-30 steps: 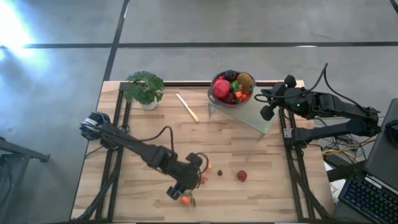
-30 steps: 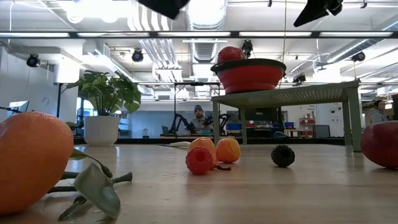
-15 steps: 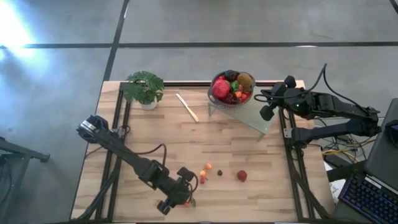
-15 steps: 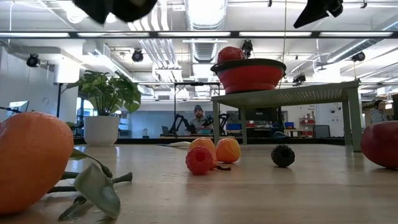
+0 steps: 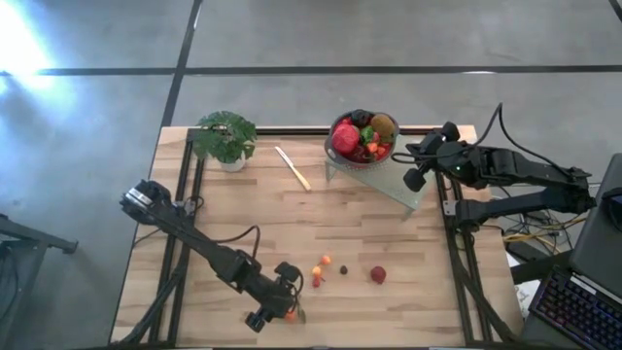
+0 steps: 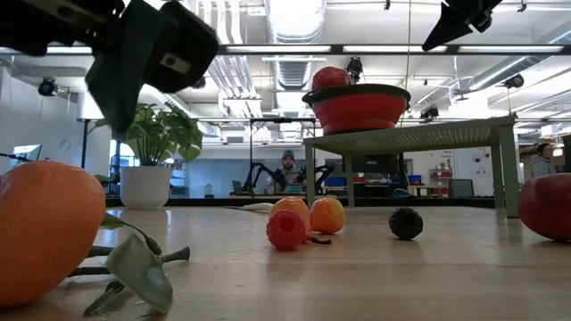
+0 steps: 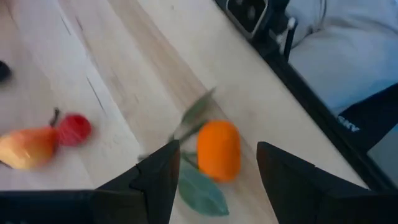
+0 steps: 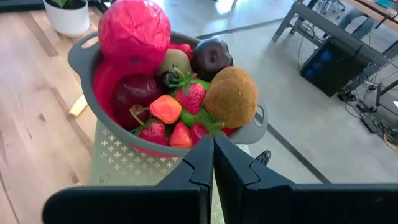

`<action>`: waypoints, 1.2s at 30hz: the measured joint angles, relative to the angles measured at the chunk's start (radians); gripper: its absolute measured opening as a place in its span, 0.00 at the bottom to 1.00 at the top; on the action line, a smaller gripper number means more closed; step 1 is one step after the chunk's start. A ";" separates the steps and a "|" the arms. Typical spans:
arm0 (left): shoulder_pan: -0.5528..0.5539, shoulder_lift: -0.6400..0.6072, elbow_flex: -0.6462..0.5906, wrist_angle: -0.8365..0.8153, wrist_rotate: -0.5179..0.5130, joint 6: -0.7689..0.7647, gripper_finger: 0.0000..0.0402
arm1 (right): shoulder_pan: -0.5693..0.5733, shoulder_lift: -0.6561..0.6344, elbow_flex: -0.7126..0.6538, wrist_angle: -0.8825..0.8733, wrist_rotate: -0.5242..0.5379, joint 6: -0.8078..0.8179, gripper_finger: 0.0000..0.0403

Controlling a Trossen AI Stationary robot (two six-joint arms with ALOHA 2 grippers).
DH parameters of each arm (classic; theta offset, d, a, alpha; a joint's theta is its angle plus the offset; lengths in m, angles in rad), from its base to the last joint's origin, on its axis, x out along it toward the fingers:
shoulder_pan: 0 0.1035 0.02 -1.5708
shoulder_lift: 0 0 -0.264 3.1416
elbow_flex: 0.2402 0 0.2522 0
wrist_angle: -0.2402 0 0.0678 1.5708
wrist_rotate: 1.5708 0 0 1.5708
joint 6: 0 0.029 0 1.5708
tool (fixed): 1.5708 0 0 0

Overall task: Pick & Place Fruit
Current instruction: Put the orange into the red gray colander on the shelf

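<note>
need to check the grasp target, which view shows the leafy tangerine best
The left wrist view: the tangerine and its leaves lie whole between the open left gripper's fingers. The low view cuts it off at the edge; from the high view it is mostly hidden under the gripper; the right wrist view misses it.

A leafy orange tangerine [image 7: 218, 150] lies on its side on the table's near edge, green leaves splayed beside it. Nearby rest small orange and red berries [image 6: 301, 220], a dark berry [image 6: 406, 223] and a larger dark-red fruit [image 5: 377, 275]. Apples, kiwis, a plum and strawberries [image 8: 186, 93] fill the bowl.
</note>
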 joint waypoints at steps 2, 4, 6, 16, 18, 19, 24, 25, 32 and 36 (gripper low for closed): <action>0.000 0.002 -0.009 0.001 0.000 0.000 0.54 | 0.000 0.000 -0.003 0.000 0.000 -0.002 0.02; 0.000 0.009 -0.010 0.008 0.001 0.003 0.54 | 0.000 0.000 -0.005 0.000 0.000 -0.002 0.02; 0.000 0.027 -0.009 0.015 0.010 0.010 0.54 | 0.000 0.000 -0.005 0.001 0.000 -0.002 0.02; 0.000 0.095 -0.005 0.046 0.034 0.039 0.54 | 0.000 0.000 -0.005 0.008 0.001 -0.001 0.02; 0.000 0.098 -0.004 0.051 0.034 0.049 0.54 | 0.000 0.000 -0.005 0.009 0.001 -0.001 0.02; 0.000 0.099 -0.005 0.050 0.034 0.053 0.54 | 0.000 0.000 -0.005 0.010 0.001 -0.001 0.02; 0.000 0.099 -0.008 0.049 0.043 0.076 0.46 | 0.000 0.000 -0.005 0.012 0.002 -0.001 0.02; 0.000 0.099 -0.008 0.049 0.044 0.076 0.44 | 0.000 0.000 -0.005 0.012 0.002 -0.001 0.02; 0.000 0.099 -0.008 0.050 0.045 0.077 0.27 | -0.001 0.000 -0.005 0.015 0.001 0.001 0.02; 0.000 0.099 -0.008 0.050 0.045 0.077 0.23 | -0.001 0.000 -0.005 0.015 0.002 0.002 0.02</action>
